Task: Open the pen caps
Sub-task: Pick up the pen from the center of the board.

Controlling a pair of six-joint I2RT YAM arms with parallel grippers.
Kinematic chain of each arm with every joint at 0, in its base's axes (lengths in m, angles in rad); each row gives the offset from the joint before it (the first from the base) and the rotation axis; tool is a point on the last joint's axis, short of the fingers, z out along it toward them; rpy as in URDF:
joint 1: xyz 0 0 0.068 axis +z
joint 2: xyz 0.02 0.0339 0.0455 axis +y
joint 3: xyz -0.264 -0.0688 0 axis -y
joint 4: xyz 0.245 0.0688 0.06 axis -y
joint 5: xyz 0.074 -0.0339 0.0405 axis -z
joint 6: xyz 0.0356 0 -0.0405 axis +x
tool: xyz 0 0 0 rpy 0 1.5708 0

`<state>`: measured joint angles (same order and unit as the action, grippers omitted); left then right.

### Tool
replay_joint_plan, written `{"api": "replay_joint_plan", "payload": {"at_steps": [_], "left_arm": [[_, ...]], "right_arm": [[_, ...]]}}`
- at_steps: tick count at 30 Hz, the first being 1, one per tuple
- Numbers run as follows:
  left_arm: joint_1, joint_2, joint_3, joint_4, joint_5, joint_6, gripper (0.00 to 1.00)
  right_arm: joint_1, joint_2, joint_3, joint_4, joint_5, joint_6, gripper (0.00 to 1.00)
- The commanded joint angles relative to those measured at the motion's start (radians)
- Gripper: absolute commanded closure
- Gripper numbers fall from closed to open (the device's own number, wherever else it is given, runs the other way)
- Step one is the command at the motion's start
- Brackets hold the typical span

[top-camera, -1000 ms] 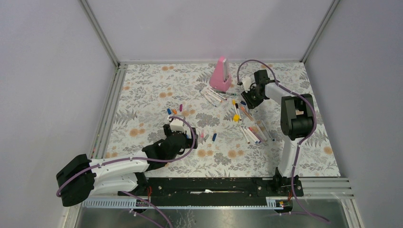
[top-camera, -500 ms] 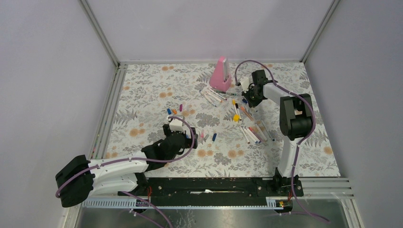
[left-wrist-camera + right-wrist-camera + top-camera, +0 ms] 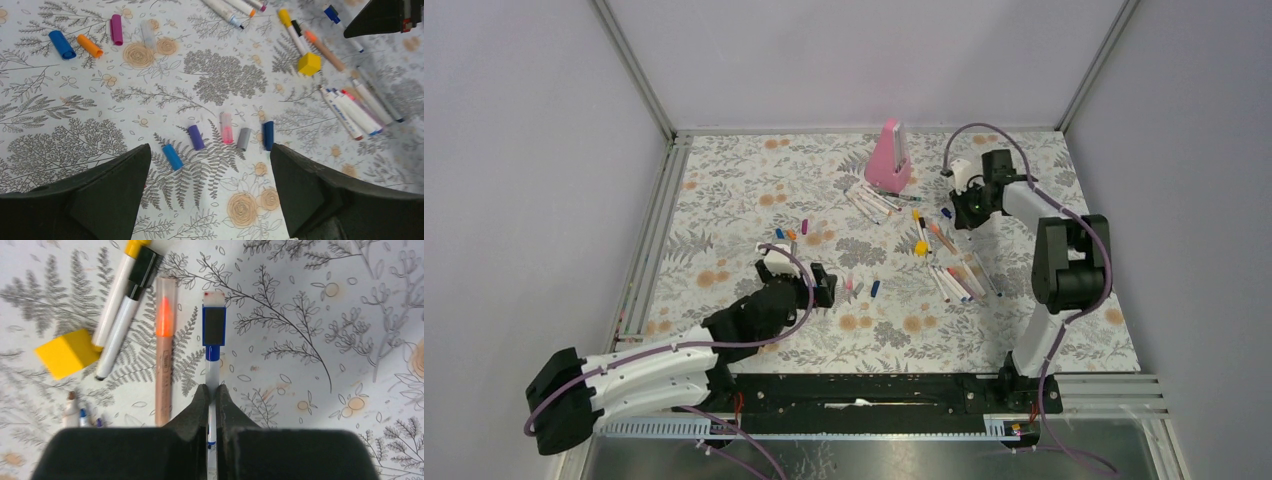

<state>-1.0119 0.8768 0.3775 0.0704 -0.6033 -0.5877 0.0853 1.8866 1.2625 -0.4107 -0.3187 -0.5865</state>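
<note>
The right end effector is fully closed, pinching the barrel of a thin white plastic pen held just above the floral table. The pen's long axis runs straight away from the fingers, and its blue cylindrical cap points outward, near the yellow cube. The left end effector is wide open and holds nothing. It is above loose short caps, well apart from that cube.

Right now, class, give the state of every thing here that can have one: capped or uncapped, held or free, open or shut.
Blue-capped pen, cap on, barrel gripped.
Right fingers, shut on that pen's barrel.
Left fingers, open, holding nothing.
Five loose caps, off their pens, lying in a row.
Yellow-capped pen, capped, lying free.
Black-capped pen, capped, lying free.
</note>
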Motion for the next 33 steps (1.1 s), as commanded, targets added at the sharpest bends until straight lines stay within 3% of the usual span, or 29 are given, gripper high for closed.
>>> {"api": "replay_joint_plan", "payload": {"at_steps": [1,10,14,19,27,33], "left_arm": [[0.007,-0.087,-0.017,0.061,0.067,-0.018,0.01],[0.007,-0.074,0.016,0.346,0.262,-0.042,0.01],[0.009,0.025,0.033,0.59,0.316,-0.055,0.01],[0.009,0.226,0.112,0.778,0.349,-0.105,0.01],[0.046,0.508,0.246,0.903,0.343,-0.313,0.01],[0.075,0.654,0.34,0.877,0.378,-0.482,0.01]], "right_arm": [[-0.036,-0.135,-0.009,-0.026,-0.216,0.044,1.0],[-0.075,-0.394,-0.201,-0.03,-0.567,0.092,1.0],[-0.076,-0.501,-0.31,0.005,-0.713,0.144,1.0],[-0.076,-0.555,-0.412,0.125,-0.861,0.237,1.0],[-0.076,-0.56,-0.445,0.202,-0.935,0.317,1.0],[-0.075,-0.557,-0.453,0.222,-0.947,0.344,1.0]]}}
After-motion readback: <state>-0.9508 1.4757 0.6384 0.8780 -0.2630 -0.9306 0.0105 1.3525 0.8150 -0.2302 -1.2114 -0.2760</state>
